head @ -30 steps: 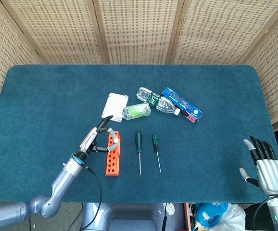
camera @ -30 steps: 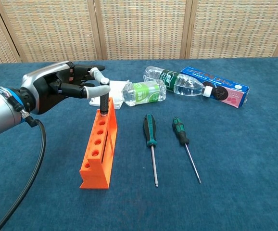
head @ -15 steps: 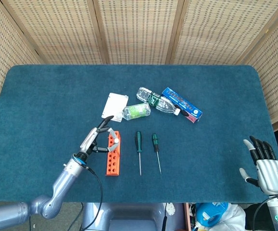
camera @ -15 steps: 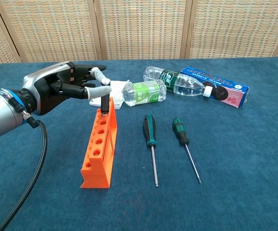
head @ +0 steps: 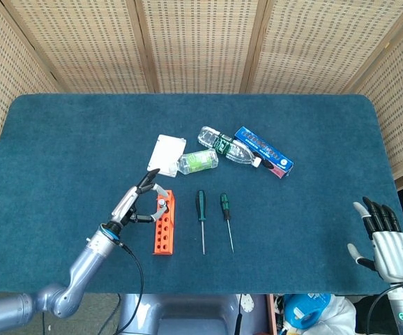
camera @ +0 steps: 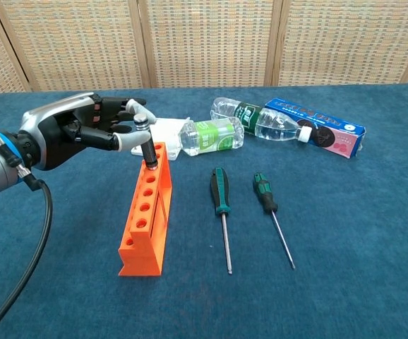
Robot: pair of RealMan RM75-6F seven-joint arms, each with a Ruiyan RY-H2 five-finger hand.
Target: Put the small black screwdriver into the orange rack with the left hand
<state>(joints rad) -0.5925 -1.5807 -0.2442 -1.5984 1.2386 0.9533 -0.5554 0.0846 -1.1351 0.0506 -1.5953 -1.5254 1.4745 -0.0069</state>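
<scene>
The orange rack [camera: 147, 212] [head: 163, 223] lies left of centre on the blue cloth, its row of holes facing up. The small black screwdriver [camera: 148, 150] [head: 161, 203] stands in a hole near the rack's far end, leaning left, its silver cap on top. My left hand [camera: 84, 131] [head: 135, 202] is just left of the rack's far end, with its thumb and a fingertip against the black handle and the other fingers spread. My right hand [head: 383, 241] is held above the table's front right corner, fingers apart and holding nothing; the chest view does not show it.
Two green-handled screwdrivers [camera: 220, 191] [camera: 264, 194] lie right of the rack. Behind them are a green-labelled bottle [camera: 207, 134], a second clear bottle [camera: 260, 120], a blue box [camera: 317, 127] and a white card [head: 166, 150]. A black cable trails from my left arm.
My left hand has shifted a little left, away from the rack. The black handle, earlier upright behind the thumb, now leans left.
</scene>
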